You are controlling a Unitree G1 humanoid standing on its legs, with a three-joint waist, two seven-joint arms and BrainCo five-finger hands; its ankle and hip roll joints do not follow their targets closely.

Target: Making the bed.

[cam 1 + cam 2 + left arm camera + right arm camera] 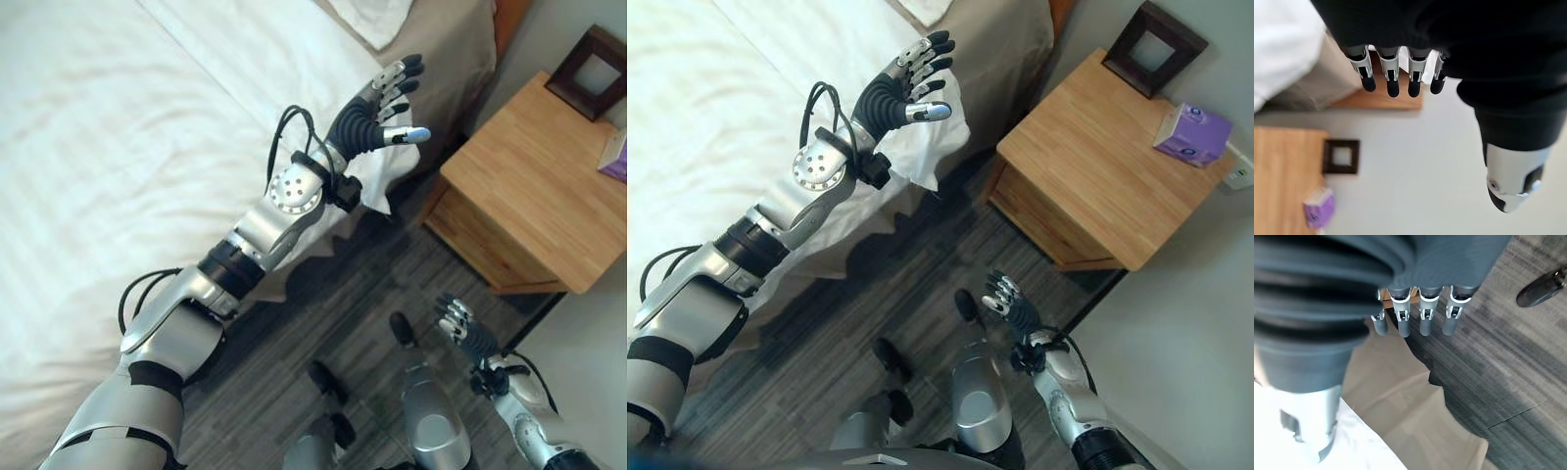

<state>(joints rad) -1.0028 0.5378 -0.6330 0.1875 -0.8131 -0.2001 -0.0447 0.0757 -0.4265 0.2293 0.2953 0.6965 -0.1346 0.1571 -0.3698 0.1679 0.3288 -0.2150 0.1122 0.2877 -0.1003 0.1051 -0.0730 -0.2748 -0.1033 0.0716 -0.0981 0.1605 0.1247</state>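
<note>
over the bed's edge: left hand point(377, 117) spread, empty; right hand point(1011, 305) relaxed, low. next, probably: grasp the white duvet point(118, 127).

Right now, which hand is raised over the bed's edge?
The left hand, open above the white sheet; the right hand hangs low over the floor.

Pillow point(372, 18) cut off at top edge; tissue box point(615, 157) cut at right edge.

place: bedroom | evidence: bed point(118, 127) wearing white sheets and a tan skirt, wooden nightstand point(1107, 166) standing beside it, carrying a dark picture frame point(1154, 49) and purple tissue box point(1192, 134)
</note>
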